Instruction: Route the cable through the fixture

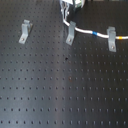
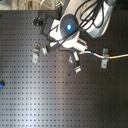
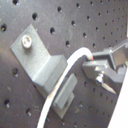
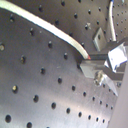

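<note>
First exterior view: the hand (image 1: 71, 5) sits at the far edge of the black perforated counter (image 1: 60, 90), gripping the cable (image 1: 90, 31). The cable runs over the middle fixture (image 1: 70, 33) and through the fixture on the first exterior view's right (image 1: 112, 40). A third fixture (image 1: 24, 31) stands apart, unused.

Second exterior view: the arm (image 2: 75, 22) covers the middle fixture; the cable (image 2: 95, 54) leads to another fixture (image 2: 104, 59).

First wrist view: the cable (image 3: 62, 80) comes in from the upper left, a mid-length part clamped between the fingers (image 3: 102, 70).

Second wrist view: the fingers (image 4: 97, 62) pinch the cable (image 4: 45, 25).

black perforated tabletop (image 1: 60, 95), unevenly lit
</note>
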You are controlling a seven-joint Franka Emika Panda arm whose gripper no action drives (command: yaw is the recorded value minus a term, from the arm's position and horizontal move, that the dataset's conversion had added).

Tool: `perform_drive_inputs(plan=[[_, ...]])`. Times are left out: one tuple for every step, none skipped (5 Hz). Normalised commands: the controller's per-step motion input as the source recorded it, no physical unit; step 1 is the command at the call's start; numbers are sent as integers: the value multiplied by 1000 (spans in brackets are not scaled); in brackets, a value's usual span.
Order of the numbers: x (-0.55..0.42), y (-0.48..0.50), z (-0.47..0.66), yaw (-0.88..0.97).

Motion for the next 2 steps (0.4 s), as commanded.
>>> perform_drive_inputs(plan=[[-122,55,492,-49],[-363,45,271,-194]])
